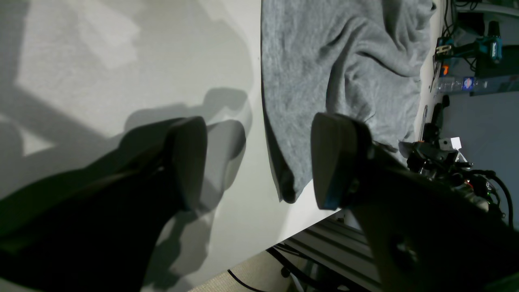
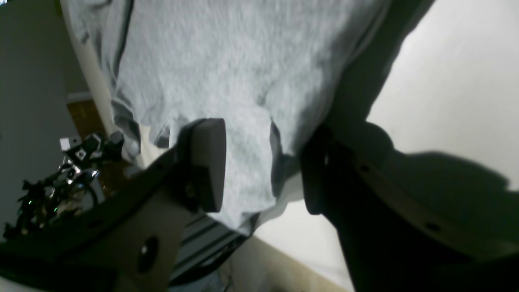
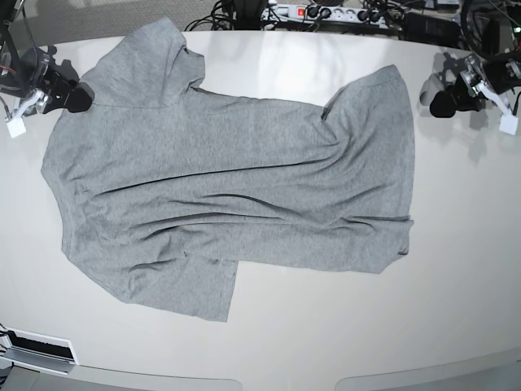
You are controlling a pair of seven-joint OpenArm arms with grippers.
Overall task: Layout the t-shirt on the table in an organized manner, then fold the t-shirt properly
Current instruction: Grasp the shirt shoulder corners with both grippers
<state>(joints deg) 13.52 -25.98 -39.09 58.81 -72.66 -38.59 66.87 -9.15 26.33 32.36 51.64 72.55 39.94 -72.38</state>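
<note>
The heather-grey t-shirt lies spread across the white table, plain side up, with creases through its middle. One sleeve points to the back and the other to the front. My left gripper hovers just off the shirt's back right corner. In the left wrist view that gripper is open, with the shirt's edge lying on the table below the gap. My right gripper is at the shirt's back left edge. In the right wrist view it is open, its jaws apart either side of loose cloth.
A power strip and tangled cables run along the table's back edge. A cordless drill and clutter stand on a shelf beyond the table. Aluminium framing shows under the table's edge.
</note>
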